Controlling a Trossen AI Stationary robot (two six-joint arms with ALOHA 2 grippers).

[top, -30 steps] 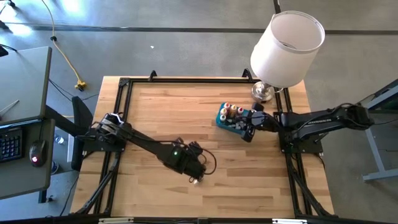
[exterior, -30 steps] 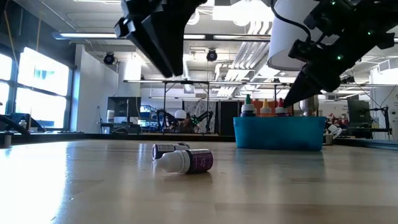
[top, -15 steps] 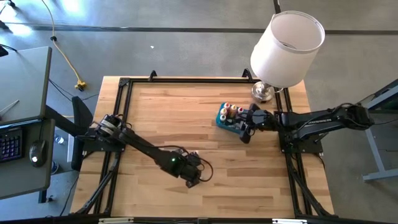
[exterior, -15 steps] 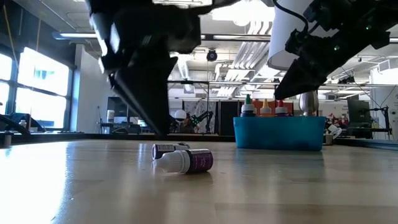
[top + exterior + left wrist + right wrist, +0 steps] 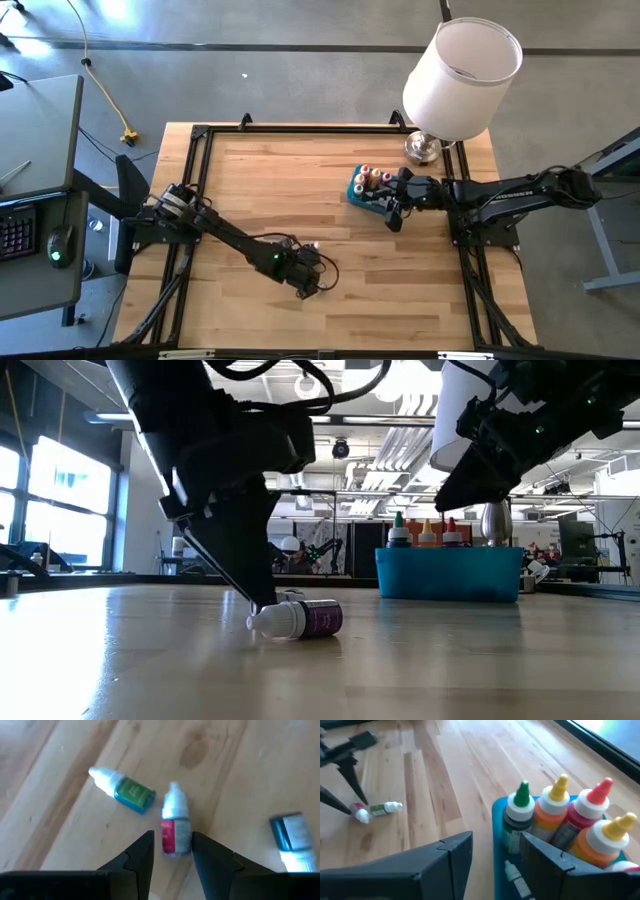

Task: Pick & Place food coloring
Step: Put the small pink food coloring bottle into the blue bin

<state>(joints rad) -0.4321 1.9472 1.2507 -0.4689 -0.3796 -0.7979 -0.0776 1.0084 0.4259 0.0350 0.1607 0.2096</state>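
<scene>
High view: my left gripper [image 5: 308,288] low over the table's front middle; my right gripper [image 5: 393,213] at the teal bin [image 5: 362,196].
Low view: bottle [image 5: 297,619] lying on the wood.
Left wrist view: fingers [image 5: 142,855] apart, straddling the red-labelled bottle [image 5: 175,820]; green one [image 5: 123,791] beside.
Right wrist view: fingers [image 5: 545,855] apart over the bin's upright bottles [image 5: 559,810].

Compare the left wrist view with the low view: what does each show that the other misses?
Only the left wrist view shows a green-labelled bottle and a blue-labelled bottle lying beside the red-labelled bottle, which the open left hand straddles. Only the low view shows the teal bin and the right hand. Both show the left hand at the table.
</scene>
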